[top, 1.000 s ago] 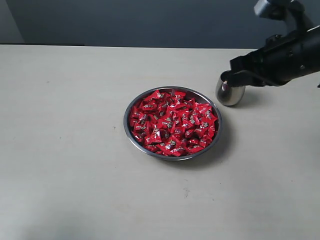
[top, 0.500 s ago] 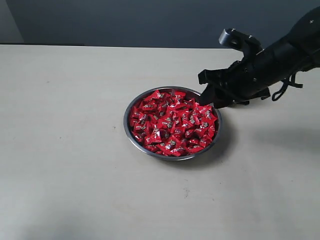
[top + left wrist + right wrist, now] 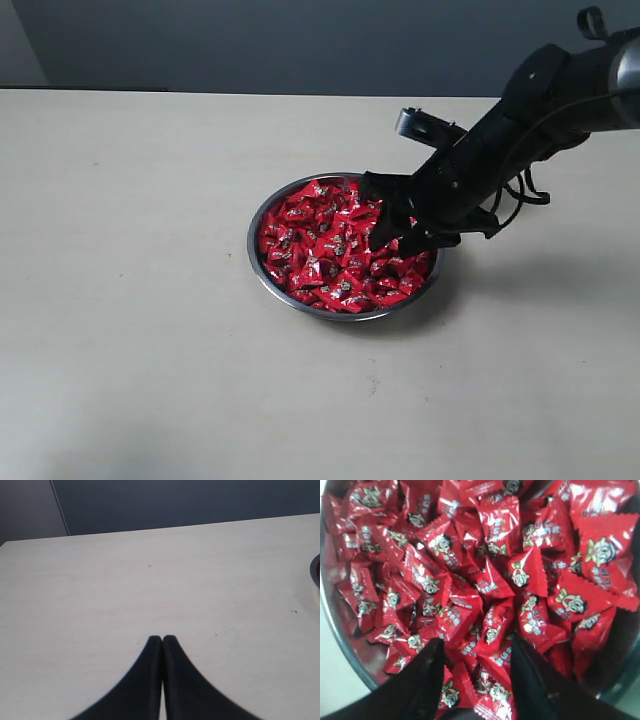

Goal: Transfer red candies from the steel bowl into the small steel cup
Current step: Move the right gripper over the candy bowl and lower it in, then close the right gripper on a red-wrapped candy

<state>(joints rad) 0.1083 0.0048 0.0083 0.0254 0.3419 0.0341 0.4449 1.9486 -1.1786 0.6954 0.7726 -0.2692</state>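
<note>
The steel bowl (image 3: 252, 240) sits mid-table, heaped with red candies (image 3: 320, 250). My right gripper (image 3: 388, 228) reaches in from the right and stands open, its tips down among the candies at the bowl's right side. In the right wrist view the two black fingers (image 3: 431, 660) straddle a few red candies (image 3: 490, 630) without closing on any, and the bowl wall (image 3: 340, 650) shows at the edge. The small steel cup is hidden behind the right arm. My left gripper (image 3: 162, 640) is shut on nothing over bare table.
The pale table (image 3: 130, 300) stretches around the bowl, with a dark wall behind it. In the left wrist view a sliver of the bowl rim (image 3: 316, 572) shows at the picture's edge. The right arm's cables hang beside the bowl.
The right arm swung from above the cup leftward and down into the bowl, open. The cup, visible one second ago, is now covered by the arm.
</note>
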